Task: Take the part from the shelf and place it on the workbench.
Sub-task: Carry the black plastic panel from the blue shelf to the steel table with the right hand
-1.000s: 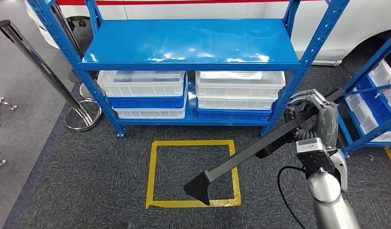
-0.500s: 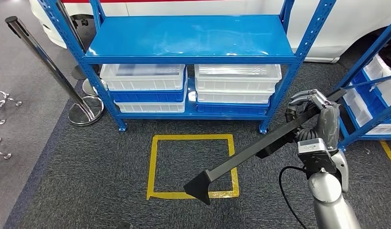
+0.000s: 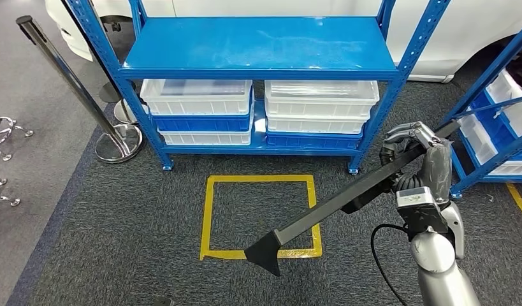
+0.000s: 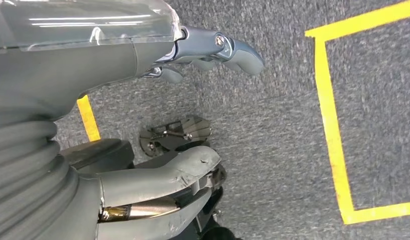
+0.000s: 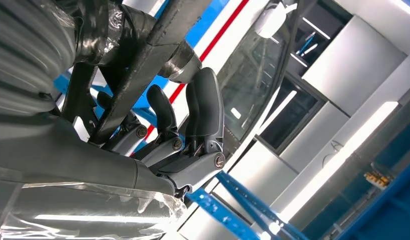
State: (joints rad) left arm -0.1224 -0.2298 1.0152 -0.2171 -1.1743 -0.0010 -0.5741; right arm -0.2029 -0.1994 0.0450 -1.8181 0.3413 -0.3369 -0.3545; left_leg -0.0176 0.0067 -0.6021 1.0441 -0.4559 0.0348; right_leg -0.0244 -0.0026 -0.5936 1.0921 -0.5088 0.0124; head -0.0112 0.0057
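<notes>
— The right robot hand (image 3: 416, 148)?
— Its fingers wrap the long matte-black part (image 3: 334, 203), slanting above grey carpet (image 3: 118, 223).
— The left robot hand (image 4: 213, 50)?
— Loosely spread, holding nothing.

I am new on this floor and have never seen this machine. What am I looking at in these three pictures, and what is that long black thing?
It is a humanoid robot. The wide picture is from its head, looking down at grey carpet with a yellow taped square before a blue shelf holding white bins. Its right hand grips a long black part, wide end low over the tape. The other two pictures come from cameras at its wrists. The left hand hangs over the carpet, holding nothing.
</notes>
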